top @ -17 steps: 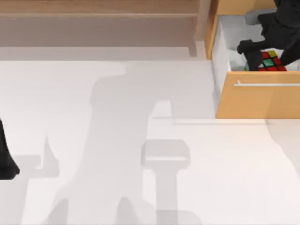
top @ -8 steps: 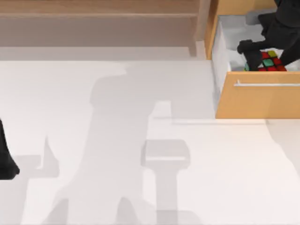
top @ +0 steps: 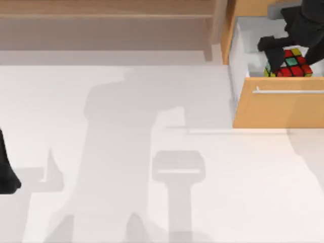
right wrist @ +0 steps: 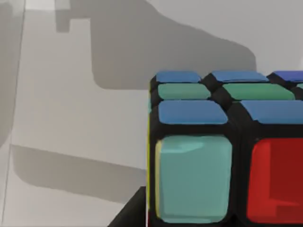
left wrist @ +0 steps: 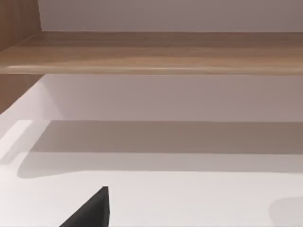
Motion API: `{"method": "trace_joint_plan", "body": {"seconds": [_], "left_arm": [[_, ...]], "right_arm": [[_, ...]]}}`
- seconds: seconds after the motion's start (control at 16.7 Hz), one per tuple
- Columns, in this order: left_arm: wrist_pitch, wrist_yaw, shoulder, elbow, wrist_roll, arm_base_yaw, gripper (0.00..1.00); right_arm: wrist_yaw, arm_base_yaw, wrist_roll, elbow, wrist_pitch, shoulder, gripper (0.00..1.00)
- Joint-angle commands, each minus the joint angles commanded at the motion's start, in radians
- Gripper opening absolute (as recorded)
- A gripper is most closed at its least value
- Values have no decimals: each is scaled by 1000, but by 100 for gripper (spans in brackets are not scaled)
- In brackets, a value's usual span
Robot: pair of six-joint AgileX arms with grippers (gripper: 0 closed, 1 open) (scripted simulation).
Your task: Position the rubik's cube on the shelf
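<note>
The rubik's cube [top: 293, 66], black-framed with red, green and yellow stickers on top, hangs inside the open orange-wood drawer [top: 278, 109] at the back right. My right gripper [top: 284, 56] reaches down into the drawer and is shut on it, with one black finger [top: 270, 49] on the cube's left face. The right wrist view has the rubik's cube [right wrist: 213, 156] close up, above the drawer's white floor. The light-brown shelf [top: 106, 15] runs along the back left, its board [left wrist: 156, 52] bare. My left gripper [top: 7, 174] is parked at the left edge.
The shelf's upright post [top: 218, 25] stands right beside the drawer's left wall. A silver handle [top: 288, 91] crosses the drawer front. White tabletop [top: 152, 152] spreads in front of the shelf and drawer, crossed by arm shadows.
The right gripper has risen a little with the rubik's cube in it, and the cube has shifted slightly back and right. The arm's shadow on the table slid left. The left arm stayed still.
</note>
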Motion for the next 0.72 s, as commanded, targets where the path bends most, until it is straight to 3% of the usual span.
{"method": "trace_joint_plan", "body": {"seconds": [0.3, 0.72], "left_arm": [[0, 0, 0, 0, 0, 0, 100], [0, 0, 0, 0, 0, 0, 100]], "right_arm": [[19, 6, 26, 164, -165, -131, 0], [28, -2, 18, 203, -206, -113, 0]]}}
